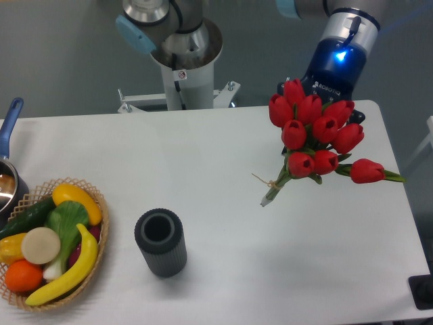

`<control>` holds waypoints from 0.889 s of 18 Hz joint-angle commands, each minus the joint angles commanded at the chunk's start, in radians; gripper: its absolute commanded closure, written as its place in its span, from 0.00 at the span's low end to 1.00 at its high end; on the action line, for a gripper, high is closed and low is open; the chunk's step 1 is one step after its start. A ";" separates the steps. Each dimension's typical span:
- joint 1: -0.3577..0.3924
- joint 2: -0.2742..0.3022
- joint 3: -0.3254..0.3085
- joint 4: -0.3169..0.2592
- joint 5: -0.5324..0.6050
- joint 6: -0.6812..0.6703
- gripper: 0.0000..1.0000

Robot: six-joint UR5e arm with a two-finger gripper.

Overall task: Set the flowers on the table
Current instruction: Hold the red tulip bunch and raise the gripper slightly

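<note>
Faintly "ROBOTIQ" on gripper (329, 101) — maybe holding flowers (314, 135)

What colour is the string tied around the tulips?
Tan; the string shows in the fixed camera view.

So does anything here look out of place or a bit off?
One tulip sticks out sideways to the right, away from the rest of the flowers, so the bunch looks lopsided. The bunch hangs tilted under the gripper, whose fingers are hidden behind the blooms. The dark vase on the table stands upright, and nothing is spilled.
</note>
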 joint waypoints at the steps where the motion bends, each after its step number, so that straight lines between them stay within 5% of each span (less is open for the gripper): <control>1: -0.002 0.003 -0.005 0.002 0.017 0.002 0.59; 9: -0.005 0.026 0.005 -0.015 0.133 -0.002 0.59; 16: -0.023 0.069 0.024 -0.103 0.365 0.000 0.60</control>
